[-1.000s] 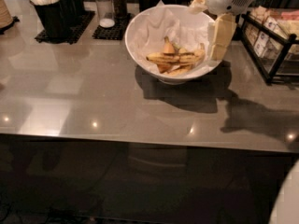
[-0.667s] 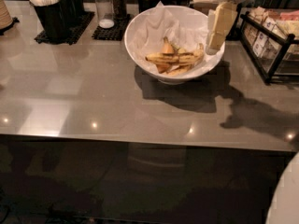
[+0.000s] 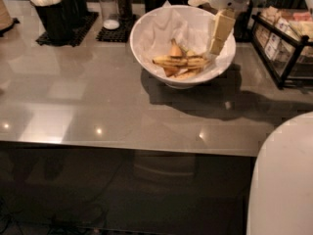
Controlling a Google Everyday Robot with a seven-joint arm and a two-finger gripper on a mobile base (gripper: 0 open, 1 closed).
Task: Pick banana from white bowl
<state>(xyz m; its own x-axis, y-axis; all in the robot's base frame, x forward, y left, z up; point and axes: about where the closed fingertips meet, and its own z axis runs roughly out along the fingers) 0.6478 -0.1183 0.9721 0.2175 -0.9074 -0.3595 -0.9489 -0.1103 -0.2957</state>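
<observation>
camera view: approach step, with the gripper (image 3: 216, 44) hanging over the right inner side of the white bowl (image 3: 142, 28) and nothing lifted yet.
the banana (image 3: 178, 61), long and dark-streaked, lies across the middle of the bowl on the crinkled paper. its right end is near the gripper tip, though i judge they are not touching. a stubby orange piece (image 3: 175, 49) sits just behind it and a cleaner yellow banana (image 3: 188, 74) just in front. i cannot tell how far the claw is open, and i see nothing in it. next i'd want to bring it left and down over the streaked banana's middle, set across its length, clear of both neighbours and the bowl wall. the wire basket (image 3: 281, 58) stands close on the right, so i'd keep the arm off it.
</observation>
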